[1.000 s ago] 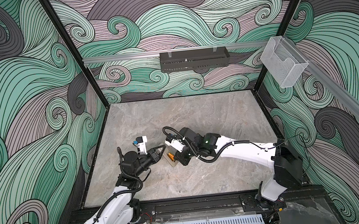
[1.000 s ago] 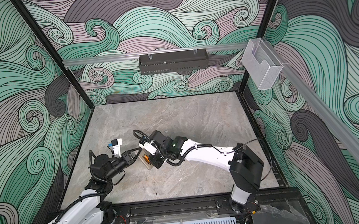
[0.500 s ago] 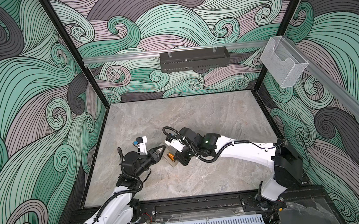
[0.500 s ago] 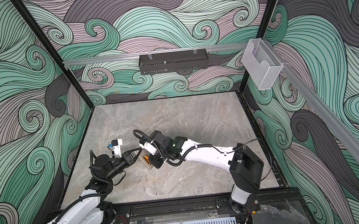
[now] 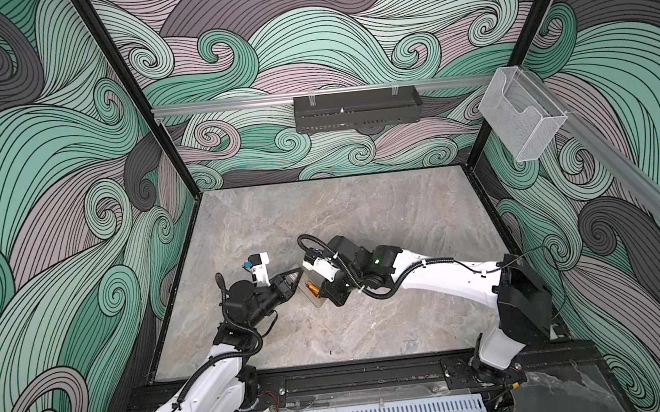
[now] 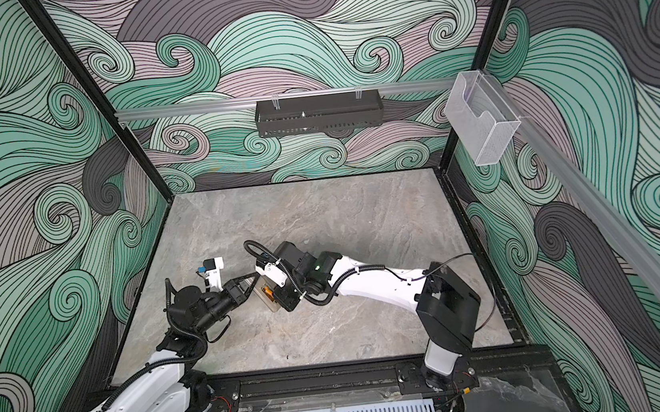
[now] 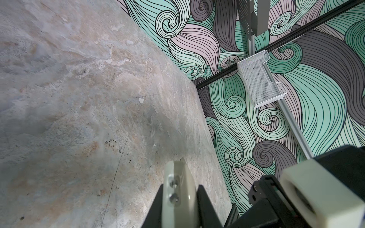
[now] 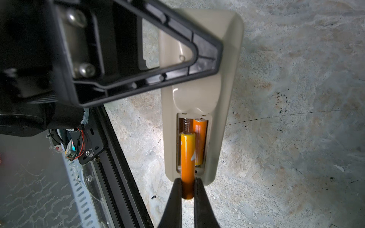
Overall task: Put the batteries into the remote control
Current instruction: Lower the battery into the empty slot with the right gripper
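Grey marble tabletop [image 5: 363,220], swirl-patterned walls [image 5: 46,182]; the right gripper [image 8: 187,190] is pinched on the tail of one orange battery [image 8: 187,156], that end visible between the black fingers; its free end tilts into the open compartment [image 8: 180,123], short of the spring [image 8: 185,124]; a second battery [image 8: 199,142] lies seated beside it, parallel, both along the remote's length; the remote control [image 8: 199,94], pale beige, plain back showing, sits front-left over the tabletop between the arms; the left gripper [image 7: 179,189] clamps its opposite end; buttons unseen; whether it touches the table is unclear.
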Robot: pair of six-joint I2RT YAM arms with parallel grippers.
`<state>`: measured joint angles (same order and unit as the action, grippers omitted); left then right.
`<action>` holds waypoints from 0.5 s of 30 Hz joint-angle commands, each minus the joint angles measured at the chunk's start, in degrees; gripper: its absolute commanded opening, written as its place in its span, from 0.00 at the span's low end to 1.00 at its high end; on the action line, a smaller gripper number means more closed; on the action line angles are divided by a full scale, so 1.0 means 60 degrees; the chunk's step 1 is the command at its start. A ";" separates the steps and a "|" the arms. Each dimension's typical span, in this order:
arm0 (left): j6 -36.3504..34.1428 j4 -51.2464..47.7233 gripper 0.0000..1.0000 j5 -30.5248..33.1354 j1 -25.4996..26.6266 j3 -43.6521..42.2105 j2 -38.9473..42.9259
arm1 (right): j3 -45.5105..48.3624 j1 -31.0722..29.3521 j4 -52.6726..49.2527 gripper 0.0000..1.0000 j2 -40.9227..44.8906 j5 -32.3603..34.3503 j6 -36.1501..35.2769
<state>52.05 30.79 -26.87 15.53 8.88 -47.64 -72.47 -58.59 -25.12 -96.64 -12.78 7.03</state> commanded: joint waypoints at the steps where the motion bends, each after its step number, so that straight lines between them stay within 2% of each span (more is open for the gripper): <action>1: 0.0070 0.0260 0.00 0.0099 0.0062 0.0072 0.0137 | -0.0015 0.0001 -0.0072 0.00 -0.0014 -0.0156 0.0118; 15: 0.0158 0.0425 0.00 0.0032 0.0080 0.0057 0.0101 | -0.0080 0.0006 -0.0002 0.00 -0.0314 -0.0176 0.0206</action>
<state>52.34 30.89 -26.55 15.53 8.88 -47.64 -72.47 -58.63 -25.06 -97.56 -13.56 7.57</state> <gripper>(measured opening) 0.215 0.101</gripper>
